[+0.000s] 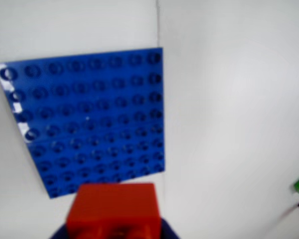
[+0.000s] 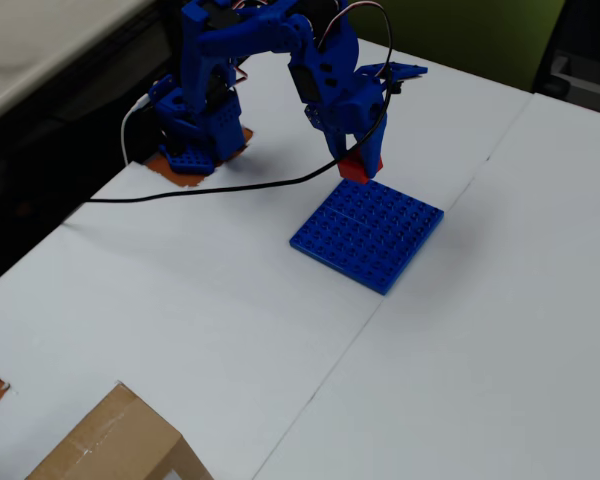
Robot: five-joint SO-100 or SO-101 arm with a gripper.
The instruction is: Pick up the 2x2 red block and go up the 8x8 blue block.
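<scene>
While end effector (image 2: 360,165) grips 2x2 red block (image 1: 113,209), 8x8 blue block (image 2: 368,234) lies bare just beside.

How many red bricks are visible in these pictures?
1. The red brick is held in the pincer, above the blue baseplate's far edge. None seems hidden.

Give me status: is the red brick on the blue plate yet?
Pickup looks done: the end effector holds the 2x2 red block, which fills the bottom of the wrist view. In hand: carrying it, now at the far edge of the 8x8 blue block in the overhead view. Left: setting it on the plate, whose studs look bare.
</scene>
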